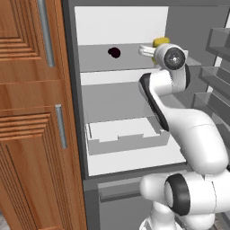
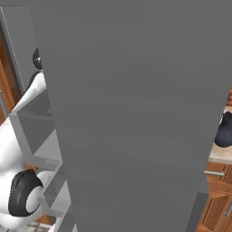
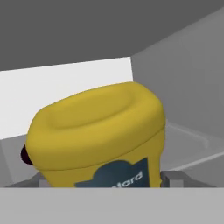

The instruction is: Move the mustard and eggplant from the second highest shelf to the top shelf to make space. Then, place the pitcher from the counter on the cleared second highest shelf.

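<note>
The mustard (image 3: 98, 135), a yellow bottle with a blue label, sits close in the hand view between my gripper's (image 3: 107, 180) grey fingertips (image 3: 173, 177), which press its sides. In the left base view the mustard (image 1: 161, 42) peeks above my wrist at the right end of the top shelf (image 1: 96, 62). The eggplant (image 1: 115, 52) lies on that top shelf to the left, and its dark edge shows beside the bottle (image 3: 25, 154). The second highest shelf (image 1: 112, 101) below is bare. The pitcher (image 2: 224, 131) stands on the counter (image 2: 219, 155).
A white bin (image 1: 128, 137) sits under the second highest shelf. The open fridge door (image 2: 136, 113) blocks most of the right base view, and its grey door shelves (image 1: 215, 76) jut out at the left. Wooden cabinets (image 1: 31, 112) flank the fridge's left.
</note>
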You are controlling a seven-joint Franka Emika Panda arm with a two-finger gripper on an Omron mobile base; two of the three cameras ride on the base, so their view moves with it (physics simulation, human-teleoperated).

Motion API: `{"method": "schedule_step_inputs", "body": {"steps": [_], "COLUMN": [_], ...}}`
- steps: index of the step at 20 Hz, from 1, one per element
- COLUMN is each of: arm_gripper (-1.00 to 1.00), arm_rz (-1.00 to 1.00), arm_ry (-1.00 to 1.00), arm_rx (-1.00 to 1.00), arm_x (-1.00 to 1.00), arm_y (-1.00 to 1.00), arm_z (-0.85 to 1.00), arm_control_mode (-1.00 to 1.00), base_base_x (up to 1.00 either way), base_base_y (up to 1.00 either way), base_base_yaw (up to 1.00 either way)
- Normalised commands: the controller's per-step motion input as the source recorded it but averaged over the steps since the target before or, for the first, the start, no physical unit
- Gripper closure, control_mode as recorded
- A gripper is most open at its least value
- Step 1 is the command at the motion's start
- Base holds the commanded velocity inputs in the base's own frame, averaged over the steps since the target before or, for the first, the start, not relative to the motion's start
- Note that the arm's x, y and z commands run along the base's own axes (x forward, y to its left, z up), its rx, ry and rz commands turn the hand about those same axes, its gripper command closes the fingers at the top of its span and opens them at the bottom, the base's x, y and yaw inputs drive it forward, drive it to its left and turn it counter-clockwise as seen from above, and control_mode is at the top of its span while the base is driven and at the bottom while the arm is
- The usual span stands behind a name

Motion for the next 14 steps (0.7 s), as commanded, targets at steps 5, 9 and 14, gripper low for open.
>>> {"method": "schedule_step_inputs", "body": {"steps": [5,9,14], "arm_gripper": [1.00,1.00,1.00], "arm_rz": [-0.01,0.00,0.00], "arm_ry": [0.00,0.00,0.00], "arm_rx": [0.10,0.06,0.04], "arm_x": [0.26,0.27,0.29], "arm_y": [0.00,0.00,0.00], "arm_z": [0.00,0.00,0.00], "arm_control_mode": [-1.00,-1.00,-1.00], "base_base_x": [0.00,0.00,0.00], "base_base_y": [0.00,0.00,0.00], "base_base_yaw": [0.00,0.00,0.00]}}
